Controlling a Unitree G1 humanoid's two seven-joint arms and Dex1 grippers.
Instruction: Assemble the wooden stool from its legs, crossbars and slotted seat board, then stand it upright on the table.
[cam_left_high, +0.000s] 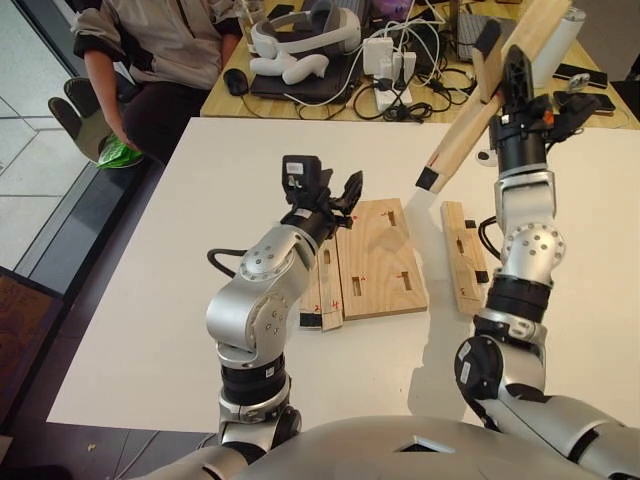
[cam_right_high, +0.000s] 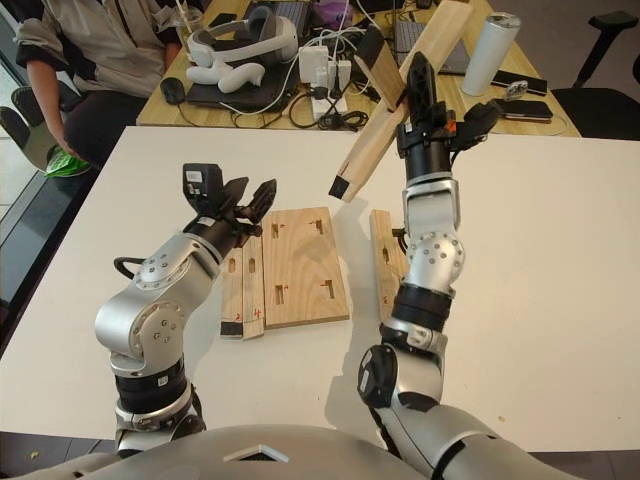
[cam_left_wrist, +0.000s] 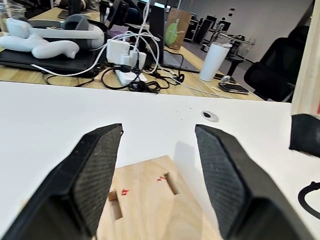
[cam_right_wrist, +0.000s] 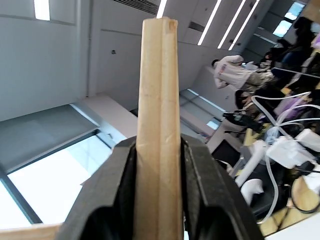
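Observation:
The slotted seat board (cam_left_high: 380, 258) lies flat in the middle of the white table. Two slotted wooden bars (cam_left_high: 325, 285) lie side by side against its left edge. Another slotted bar (cam_left_high: 465, 255) lies to its right. My left gripper (cam_left_high: 338, 195) hovers open over the board's far left corner, nothing between its pads (cam_left_wrist: 95, 175). High above the table's far right, my right gripper (cam_left_high: 503, 70) is shut on a long wooden leg (cam_right_high: 390, 115). The leg slants down to the left, and its black foot (cam_left_high: 428, 178) hangs above the table beyond the board. The leg (cam_right_wrist: 159, 125) sits clamped between the fingers.
Behind the white table stands a wooden desk with a headset (cam_left_high: 300, 40), a power strip with cables (cam_left_high: 390, 80) and a metal tumbler (cam_right_high: 487, 50). A person sits at the far left. A round grommet (cam_left_wrist: 210, 116) sits in the tabletop.

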